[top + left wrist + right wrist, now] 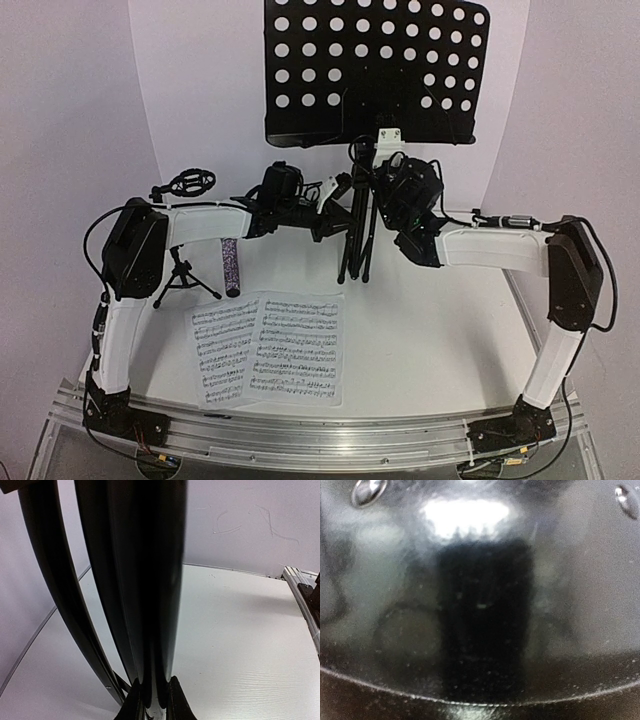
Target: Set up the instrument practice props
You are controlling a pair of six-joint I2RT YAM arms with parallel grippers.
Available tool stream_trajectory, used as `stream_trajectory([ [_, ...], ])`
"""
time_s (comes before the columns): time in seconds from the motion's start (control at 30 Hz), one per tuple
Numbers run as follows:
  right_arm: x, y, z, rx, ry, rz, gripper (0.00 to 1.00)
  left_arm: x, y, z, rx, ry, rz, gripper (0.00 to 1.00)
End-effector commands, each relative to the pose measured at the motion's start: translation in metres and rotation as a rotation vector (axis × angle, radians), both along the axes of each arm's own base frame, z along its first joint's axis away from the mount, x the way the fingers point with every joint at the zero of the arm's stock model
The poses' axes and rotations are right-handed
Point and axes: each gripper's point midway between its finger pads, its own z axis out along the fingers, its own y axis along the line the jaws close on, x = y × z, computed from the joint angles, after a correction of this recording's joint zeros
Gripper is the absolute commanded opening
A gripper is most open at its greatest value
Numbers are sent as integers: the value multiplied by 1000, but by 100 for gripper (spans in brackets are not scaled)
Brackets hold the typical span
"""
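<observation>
Top external view gives us the music stand upright at 12 o'clock on the table. Its holed black plate faces us and its legs are folded together below. In our left wrist view the left gripper is clenched on those folded legs, with a fingertip pressed against each side of the black tubes. Our right gripper is up at the lower edge of the plate. Its wrist view shows only a blurred, glossy black surface, so we cannot tell whether it is released or clenched. The two sheets lie flat side by side at 7 o'clock, near our bases. The mic stand stands on its three feet at 9 o'clock. The microphone lies on the table just beside it, toward the centre, with its upper end hidden under our left arm.
</observation>
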Motion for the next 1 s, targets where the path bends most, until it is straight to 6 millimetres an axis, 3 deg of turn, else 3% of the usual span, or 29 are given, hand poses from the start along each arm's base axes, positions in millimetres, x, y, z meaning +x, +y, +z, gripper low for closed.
stream_trajectory([
  [0.0, -8, 4, -7, -56, 49, 20, 40, 2, 7, 31, -6, -124, 5, 0],
  [0.2, -13, 6, -2, -104, 91, 48, 51, 1, 7, 40, -11, -96, -2, 0],
  [0.43, -23, 10, -6, -195, 172, 128, 68, -3, 8, 25, 1, -50, -12, 0],
  [0.7, -23, 8, -10, -249, 334, 220, 72, -6, 12, 23, 4, 5, -23, 0],
  [0.97, -33, -14, -19, -248, 379, 221, 74, 0, 13, 29, 3, -31, -5, 0],
])
